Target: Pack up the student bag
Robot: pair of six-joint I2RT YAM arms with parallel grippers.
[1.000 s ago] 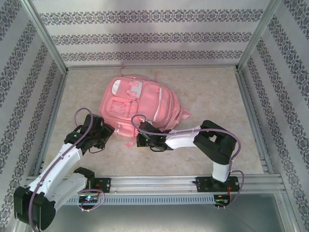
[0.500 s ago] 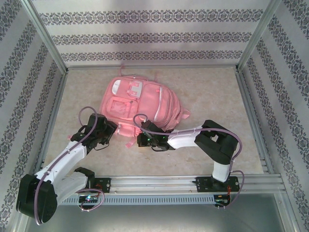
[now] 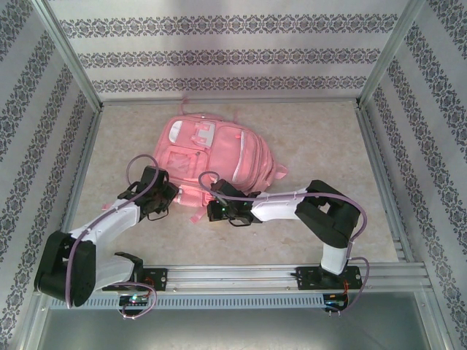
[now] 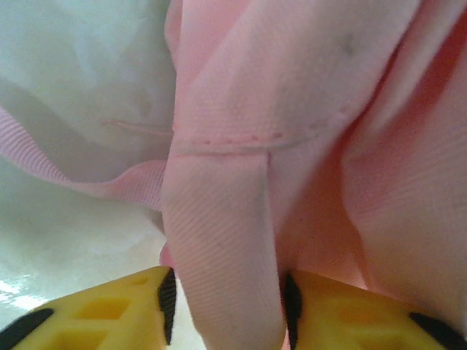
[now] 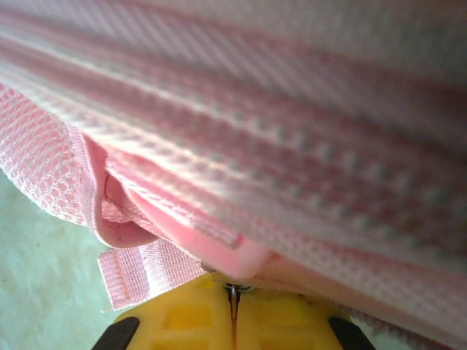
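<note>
Closely, left hand (image 4: 228, 300) pinching, student bag (image 4: 314, 95) fold

A pale, marbled table top (image 3: 321, 138) spreads across the enclosure, and shows as a blurred light surface in the left wrist view (image 4: 66, 240) and the right wrist view (image 5: 36, 284); the back wall (image 3: 233, 51), left wall (image 3: 29, 131) and right wall (image 3: 438, 131) carry white wallpaper with grey damask bands; slanting aluminium posts (image 3: 69, 55) stand at the back corners; an aluminium rail (image 3: 241, 275) runs along the near edge; a slotted grey strip (image 3: 241, 300) lies just below it; grey sheet metal (image 3: 292, 328) lies nearest the camera.
</note>
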